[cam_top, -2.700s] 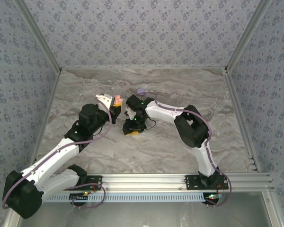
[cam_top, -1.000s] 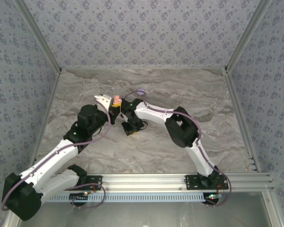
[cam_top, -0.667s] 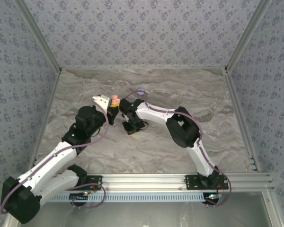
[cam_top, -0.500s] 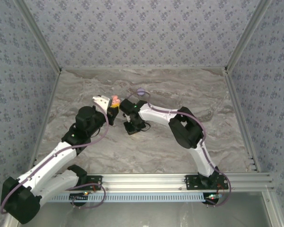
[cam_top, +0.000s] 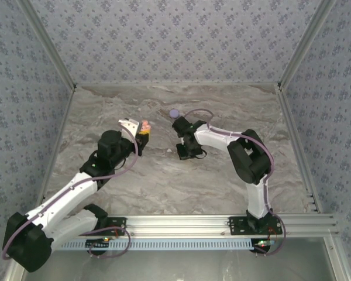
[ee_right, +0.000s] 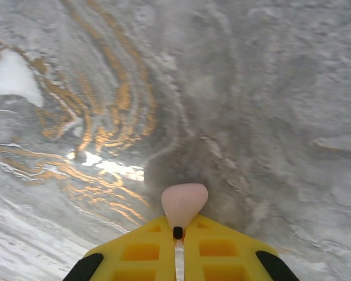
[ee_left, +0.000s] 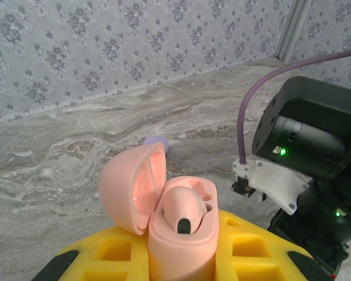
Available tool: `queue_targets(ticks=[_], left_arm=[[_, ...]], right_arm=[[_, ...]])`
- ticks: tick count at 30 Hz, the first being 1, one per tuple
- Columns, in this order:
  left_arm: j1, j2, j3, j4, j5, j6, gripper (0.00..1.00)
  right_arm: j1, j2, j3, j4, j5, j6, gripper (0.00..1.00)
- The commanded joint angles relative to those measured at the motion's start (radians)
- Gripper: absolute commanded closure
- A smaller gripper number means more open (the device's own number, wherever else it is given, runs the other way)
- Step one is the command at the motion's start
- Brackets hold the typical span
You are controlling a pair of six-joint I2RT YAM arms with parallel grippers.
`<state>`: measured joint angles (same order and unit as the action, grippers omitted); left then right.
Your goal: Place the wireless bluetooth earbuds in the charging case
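**A:** What has just changed on the right?

**B:** The right fingers [ee_right: 222, 249] have gone from about half open to nearly closed. They pinch a pink earbud [ee_right: 184, 202] at their tips, just over the surface [ee_right: 263, 88].

**A:** And the case?

**B:** The left fingers [ee_left: 254, 249] are clamped on the pink case [ee_left: 178, 240], held off the surface. Its lid is up and another bud [ee_left: 184, 208] is already seated.

**A:** What differs from the earlier top view?

**B:** The right arm has swung right. It stood close beside the case and is now well apart from it. The left arm has barely shifted.

**A:** What does that mean for the task?

**B:** The pick isn't done yet. I'd say what's left is picking up this earbud and carrying it back to the case's free slot.
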<state>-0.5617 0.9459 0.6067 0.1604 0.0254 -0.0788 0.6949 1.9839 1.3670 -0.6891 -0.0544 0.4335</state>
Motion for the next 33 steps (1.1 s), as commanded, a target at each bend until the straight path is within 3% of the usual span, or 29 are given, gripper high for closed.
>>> queue_targets(ticks=[1, 16, 26, 33], left_arm=[[0.007, 0.008, 0.018, 0.040, 0.025, -0.007, 0.86], [0.007, 0.029, 0.039, 0.034, 0.031, -0.003, 0.86], [0.008, 0.028, 0.042, 0.031, 0.027, -0.003, 0.86], [0.007, 0.030, 0.041, 0.029, 0.025, -0.005, 0.86]], right_arm=[[-0.017, -0.023, -0.042, -0.042, 0.067, 0.014, 0.91], [-0.023, -0.030, 0.032, -0.066, 0.086, 0.009, 0.63], [-0.026, 0.012, 0.104, -0.104, 0.087, -0.027, 0.56], [-0.026, 0.051, 0.135, -0.117, 0.081, -0.003, 0.57]])
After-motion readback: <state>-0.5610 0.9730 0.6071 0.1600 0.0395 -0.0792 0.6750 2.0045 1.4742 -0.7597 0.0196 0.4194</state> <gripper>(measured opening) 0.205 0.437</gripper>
